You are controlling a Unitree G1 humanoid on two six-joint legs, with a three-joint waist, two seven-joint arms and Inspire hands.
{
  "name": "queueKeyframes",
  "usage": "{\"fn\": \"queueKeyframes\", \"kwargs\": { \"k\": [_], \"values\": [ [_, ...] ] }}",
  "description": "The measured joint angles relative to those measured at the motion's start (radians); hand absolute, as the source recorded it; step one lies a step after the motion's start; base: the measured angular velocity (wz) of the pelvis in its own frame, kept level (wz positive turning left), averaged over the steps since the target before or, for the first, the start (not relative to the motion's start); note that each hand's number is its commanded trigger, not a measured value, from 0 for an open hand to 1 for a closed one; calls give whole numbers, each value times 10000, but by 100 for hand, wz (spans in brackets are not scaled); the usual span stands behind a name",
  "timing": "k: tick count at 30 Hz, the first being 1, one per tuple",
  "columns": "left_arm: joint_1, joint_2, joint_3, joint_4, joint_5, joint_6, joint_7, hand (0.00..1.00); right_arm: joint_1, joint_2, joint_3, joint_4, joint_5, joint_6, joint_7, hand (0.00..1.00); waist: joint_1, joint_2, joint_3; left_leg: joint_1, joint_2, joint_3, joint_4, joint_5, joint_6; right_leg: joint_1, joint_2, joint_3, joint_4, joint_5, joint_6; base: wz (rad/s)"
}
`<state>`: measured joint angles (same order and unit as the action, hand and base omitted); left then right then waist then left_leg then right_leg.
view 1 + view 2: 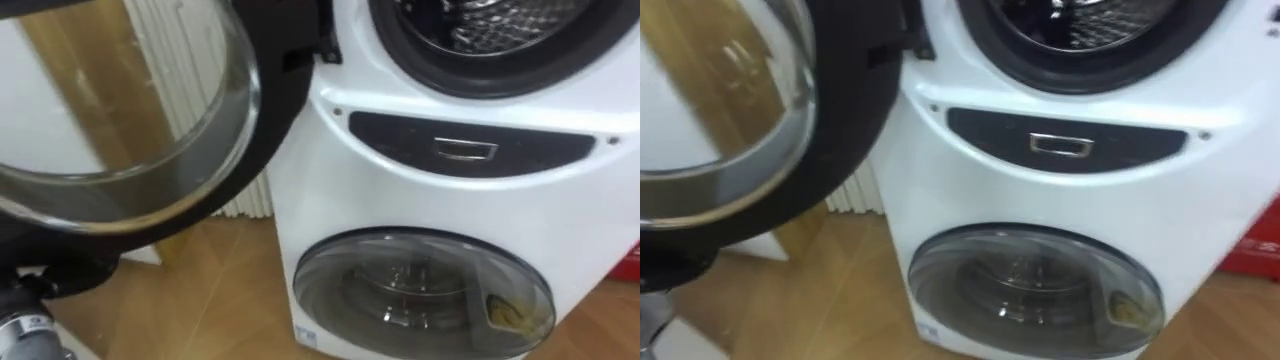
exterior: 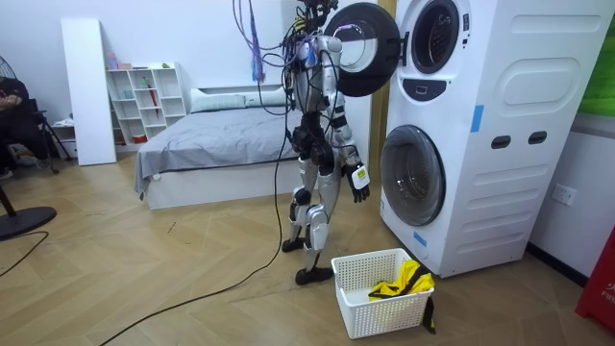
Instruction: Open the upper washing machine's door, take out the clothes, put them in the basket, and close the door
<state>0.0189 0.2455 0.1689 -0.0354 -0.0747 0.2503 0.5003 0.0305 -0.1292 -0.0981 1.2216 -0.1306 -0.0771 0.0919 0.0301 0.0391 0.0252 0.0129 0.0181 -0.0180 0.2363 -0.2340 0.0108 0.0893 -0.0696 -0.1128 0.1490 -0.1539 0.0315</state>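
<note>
Some yellow clothes lie in the basket below the right hand, grip unclear.

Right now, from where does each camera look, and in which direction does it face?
Left eye view: on the robot's head, looking down at the washing machine, with the upper door open at the left; a dark part at lower left may be its left arm.
Right eye view: beside the left eye, facing the same way; same dark part.
Room view: stands in the room at the robot's right side, facing the machine; the robot shows except for the top of its head, right robot hand hanging low.
Shared: all show the open upper door and the closed lower door.
</note>
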Motion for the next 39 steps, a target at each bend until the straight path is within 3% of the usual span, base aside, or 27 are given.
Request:
{"fn": "queueKeyframes", "kwargs": {
  "k": [1,3,5,7,9,14,19,26,29,31,33,35,39],
  "values": [
    [41,-4,-209,-211,21,60,-42,0,-167,-10,33,346,41,-97,-6,0,-22,-4,76,-36,-72,-6,-4,35,55,0,-54,54,13,1,1,31],
    [59,-49,-614,-419,377,192,-70,0,-497,-118,409,880,138,-166,78,0,-89,1,100,-122,-177,30,-12,104,156,-8,-162,287,11,0,4,48],
    [391,-68,-997,-894,918,239,-355,0,-553,-177,749,1086,225,-178,212,0,-90,-22,100,-189,-263,157,-21,164,256,-13,-260,513,39,32,59,41],
    [997,-206,-1433,-1556,1615,241,-556,0,-718,-245,792,1235,384,-188,261,0,-131,-91,78,-211,-351,638,-65,235,377,-30,-391,691,52,80,127,19],
    [1153,-409,-1699,-1738,2053,241,-568,0,-856,-217,802,1398,427,-202,238,0,-183,-126,69,-208,-416,975,-91,288,468,-86,-472,808,20,98,140,16],
    [1193,-398,-2456,-1893,2666,235,-1009,0,-992,-163,1586,1459,698,-344,105,0,-200,-242,66,-207,-505,1748,-277,448,745,-324,-624,814,47,291,342,15],
    [2173,-387,-3240,-2796,2666,93,-1262,0,-1160,-78,1972,1521,863,-444,50,0,-269,-421,66,-152,-490,2330,-388,547,934,-393,-666,758,24,582,434,-16],
    [2457,-315,-4175,-2924,3234,-160,-2373,0,-1293,39,2393,1385,1356,-440,-238,0,-266,-557,33,-100,-410,2989,-316,561,1005,-500,-665,479,101,833,542,-31],
    [2469,-52,-5029,-2922,3837,-823,-3225,0,-1272,52,2762,1317,1492,-529,-262,0,-427,-603,0,-70,-332,3339,-283,555,1014,-545,-626,215,257,837,541,-39],
    [2422,-81,-5729,-2920,3957,-1185,-3764,0,-1293,68,3066,1295,1517,-530,-278,0,-663,-653,-47,15,-297,3525,-244,544,1001,-596,-631,158,375,829,555,-30],
    [2369,-218,-5855,-2908,3970,-1250,-3998,0,-1290,90,3263,1281,1510,-538,-278,0,-815,-671,-87,122,-253,3698,-223,533,971,-699,-630,121,393,883,659,-33],
    [2250,-209,-5969,-2901,4047,-1512,-4318,0,-1259,89,3467,1282,1511,-534,-296,0,-890,-659,-93,209,-192,3835,-209,521,924,-706,-565,228,393,903,631,-34],
    [1909,-214,-6567,-2717,4065,-2501,-4869,0,-1258,71,3834,1054,1558,-528,-376,0,-919,-686,-102,529,-7,4241,-195,422,750,-678,-409,317,395,905,502,-32]
  ]
}}
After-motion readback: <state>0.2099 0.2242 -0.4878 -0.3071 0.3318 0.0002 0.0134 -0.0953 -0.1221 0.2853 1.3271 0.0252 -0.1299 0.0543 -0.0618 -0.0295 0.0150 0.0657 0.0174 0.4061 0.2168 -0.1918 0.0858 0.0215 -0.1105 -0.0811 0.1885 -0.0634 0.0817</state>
